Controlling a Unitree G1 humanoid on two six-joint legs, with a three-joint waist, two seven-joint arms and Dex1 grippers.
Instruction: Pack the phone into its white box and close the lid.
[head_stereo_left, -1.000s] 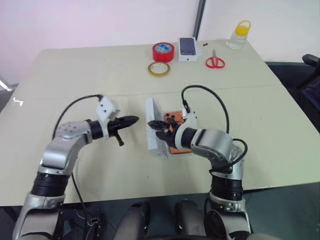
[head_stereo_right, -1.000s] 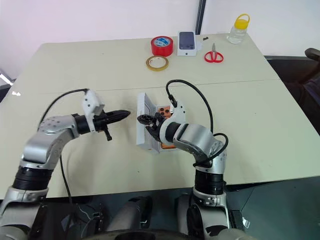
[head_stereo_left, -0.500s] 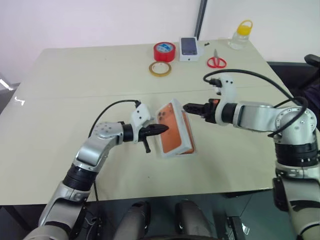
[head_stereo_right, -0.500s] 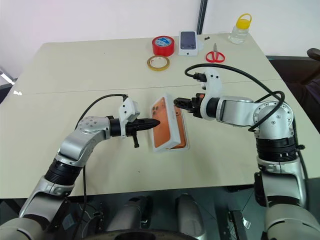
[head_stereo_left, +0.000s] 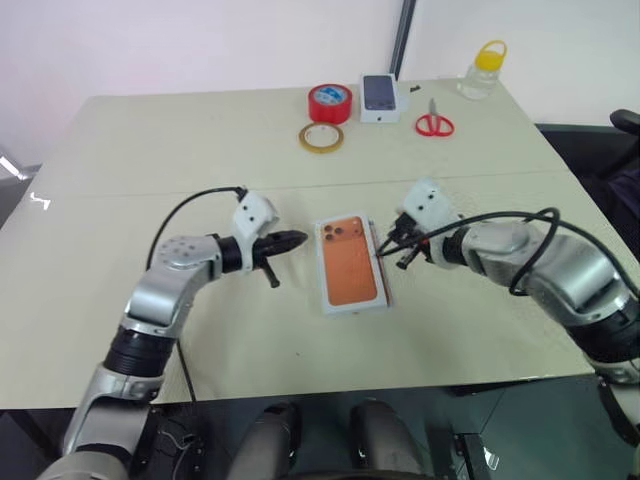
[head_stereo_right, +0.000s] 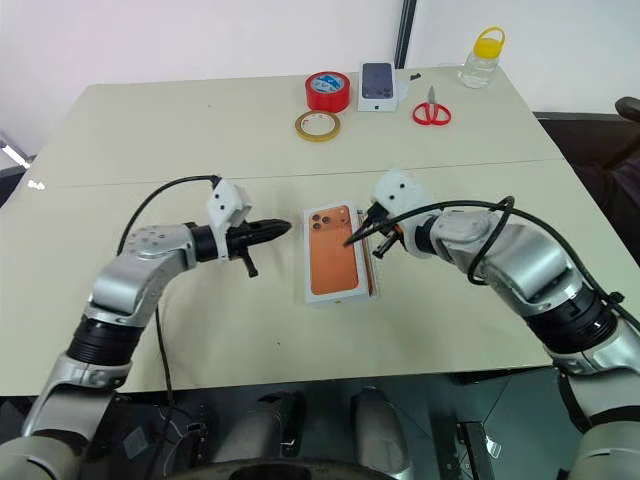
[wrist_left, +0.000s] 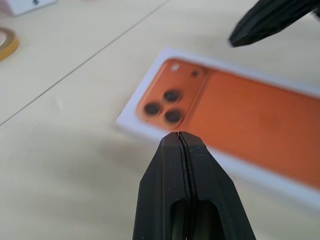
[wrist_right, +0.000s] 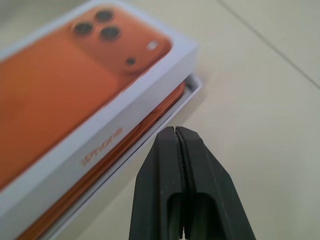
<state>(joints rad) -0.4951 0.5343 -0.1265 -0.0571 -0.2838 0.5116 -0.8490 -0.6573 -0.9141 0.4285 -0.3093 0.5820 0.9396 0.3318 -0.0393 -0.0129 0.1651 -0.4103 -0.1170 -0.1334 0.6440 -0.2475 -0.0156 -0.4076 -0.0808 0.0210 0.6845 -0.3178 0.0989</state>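
Observation:
The lid (head_stereo_left: 347, 262), white with an orange phone printed on its face, lies flat over the white box at the table's middle. In the right wrist view it sits slightly askew. A strip of the orange phone (wrist_right: 150, 120) shows under its edge, and the white box rim (wrist_right: 196, 82) pokes out beside it. My left gripper (head_stereo_left: 300, 238) is shut with nothing in it, a short way off the lid's left side (wrist_left: 240, 115). My right gripper (head_stereo_right: 350, 240) is shut and empty too, its tip at the lid's right edge near the printed lenses.
At the table's far side stand a red tape roll (head_stereo_left: 328, 103), a yellowish tape ring (head_stereo_left: 320, 137), a small white box picturing a dark phone (head_stereo_left: 378, 97), red scissors (head_stereo_left: 432, 123) and a yellow-capped jar (head_stereo_left: 479, 70).
The lid, tilted up on edge before, now lies flat on the box. My right gripper has shut, rolled over and drawn out to the box's right. The left gripper has backed off leftward.

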